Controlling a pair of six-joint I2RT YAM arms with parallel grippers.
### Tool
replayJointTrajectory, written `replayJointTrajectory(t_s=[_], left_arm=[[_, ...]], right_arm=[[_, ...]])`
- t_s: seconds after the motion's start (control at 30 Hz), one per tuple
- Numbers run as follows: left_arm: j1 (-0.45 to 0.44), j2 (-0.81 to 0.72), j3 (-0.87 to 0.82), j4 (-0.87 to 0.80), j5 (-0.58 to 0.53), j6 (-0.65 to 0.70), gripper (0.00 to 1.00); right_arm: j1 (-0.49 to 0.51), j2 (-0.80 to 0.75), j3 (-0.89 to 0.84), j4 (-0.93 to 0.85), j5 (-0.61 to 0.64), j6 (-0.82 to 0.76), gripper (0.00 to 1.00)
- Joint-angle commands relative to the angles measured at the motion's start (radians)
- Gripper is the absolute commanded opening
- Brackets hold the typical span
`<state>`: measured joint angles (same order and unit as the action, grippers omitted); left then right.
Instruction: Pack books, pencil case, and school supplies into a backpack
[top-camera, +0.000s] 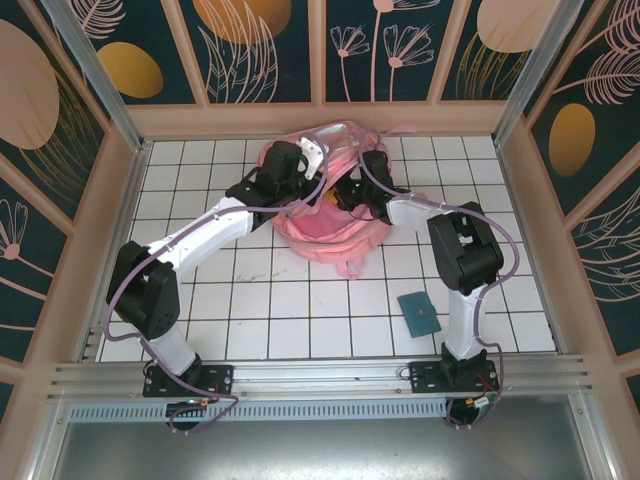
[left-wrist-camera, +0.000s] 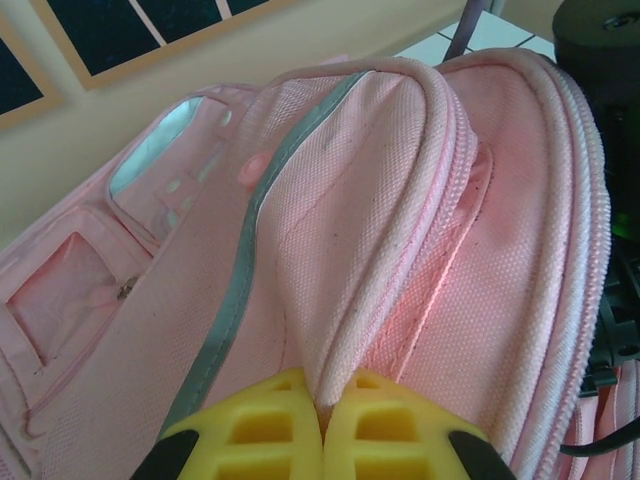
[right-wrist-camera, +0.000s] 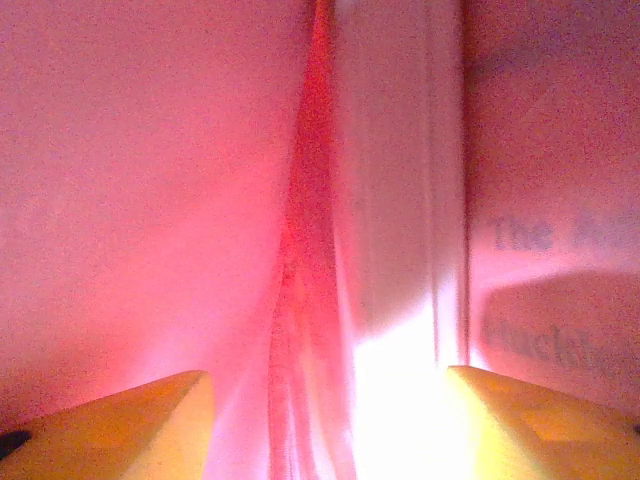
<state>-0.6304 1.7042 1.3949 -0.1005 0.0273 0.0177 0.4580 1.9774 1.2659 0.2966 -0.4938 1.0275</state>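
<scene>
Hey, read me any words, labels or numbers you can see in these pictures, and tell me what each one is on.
"The": on the pink-lit cover at the right of the right wrist view, likely a book inside the backpack. The word after it is blurred and cut off.
Line beneath it: too blurred to read, perhaps beginning "Huck".
Outside of the backpack: no text seen.
Teal flat item: nothing legible.

Both reach forward and inward: the left gripper (left-wrist-camera: 322, 405) clamps a fold of the backpack (left-wrist-camera: 420, 220), while the right gripper (right-wrist-camera: 330, 390) stands with fingers spread apart.
</scene>
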Motion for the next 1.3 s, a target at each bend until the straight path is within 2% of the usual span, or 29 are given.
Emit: replayJointTrajectory(t_s=[0.0, 0.23, 0.37, 0.4, 0.5, 0.63, 0.73, 0.8, 0.93, 1.07, 1.27], left_arm=[[-0.016, -0.059, 0.075, 0.177, 0.031, -0.037, 0.0], [-0.016, -0.021, 0.096, 0.164, 0.055, -0.051, 0.0], [-0.016, 0.003, 0.109, 0.107, 0.108, -0.07, 0.0], [-0.015, 0.034, 0.113, 0.089, 0.113, -0.079, 0.03], [-0.016, 0.049, 0.104, 0.022, 0.11, -0.107, 0.21], [-0.013, 0.016, 0.05, -0.032, -0.008, -0.171, 0.64], [0.002, -0.072, -0.032, -0.032, -0.119, -0.247, 0.83], [0.029, -0.128, -0.101, -0.025, -0.16, -0.316, 0.91], [0.13, -0.214, -0.246, -0.041, -0.105, -0.459, 0.93], [0.205, -0.285, -0.403, -0.034, -0.039, -0.531, 0.93], [0.222, -0.357, -0.552, -0.017, -0.056, -0.535, 0.93]], right_arm=[[-0.008, -0.125, -0.079, -0.039, 0.007, -0.02, 0.62], [-0.061, -0.386, -0.339, -0.051, -0.023, 0.006, 0.51], [-0.094, -0.528, -0.451, -0.14, 0.045, -0.016, 0.48], [-0.109, -0.565, -0.482, -0.171, 0.071, -0.022, 0.48], [-0.166, -0.684, -0.547, -0.276, 0.17, -0.043, 0.48], [-0.206, -0.805, -0.53, -0.416, 0.317, -0.118, 0.51], [-0.197, -0.816, -0.457, -0.476, 0.314, -0.152, 0.55], [-0.167, -0.789, -0.403, -0.497, 0.288, -0.159, 0.58], [-0.055, -0.686, -0.3, -0.52, 0.247, -0.108, 0.59], [0.053, -0.598, -0.26, -0.478, 0.25, 0.023, 0.56], [0.083, -0.49, -0.271, -0.354, 0.242, 0.182, 0.51]])
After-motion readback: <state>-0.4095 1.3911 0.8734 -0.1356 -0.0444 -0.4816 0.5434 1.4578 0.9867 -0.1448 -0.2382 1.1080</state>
